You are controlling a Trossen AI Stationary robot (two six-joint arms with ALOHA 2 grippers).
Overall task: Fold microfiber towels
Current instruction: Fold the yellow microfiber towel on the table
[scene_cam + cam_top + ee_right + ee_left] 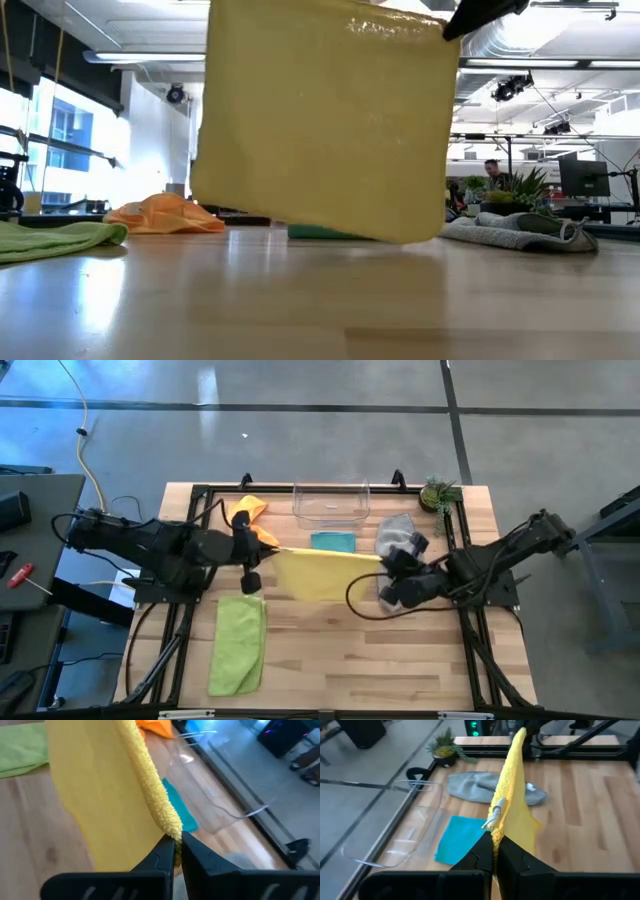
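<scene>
Butcher-block tabletop (400, 650), pale planks with visible seams, inside a black metal frame; grey concrete floor around it. From my remote seat I note five cloths.

Yellow towel (322, 573): nubbly looped pile along the top hem, smooth broad face; it hangs as a flat, roughly rectangular sheet stretched between both arms over the table's middle, lower edge just clear of the wood in the low view. A small white sewn tag shows at the left-held corner; I cannot read any writing on it.

Left gripper (494, 851): fingers pinched tight on one top corner of the yellow towel. Right gripper (177, 846): likewise clamped on the opposite top corner.

Lime green towel (238, 643): long folded strip, soft and slightly rumpled, near the table's front left. Orange towel (250, 517): crumpled heap at back left. Teal towel (333, 541): flat small rectangle, just in front of the clear plastic bin (331, 501). Grey towel (485, 788): loosely bunched at back right, near a small potted plant (438, 493).
</scene>
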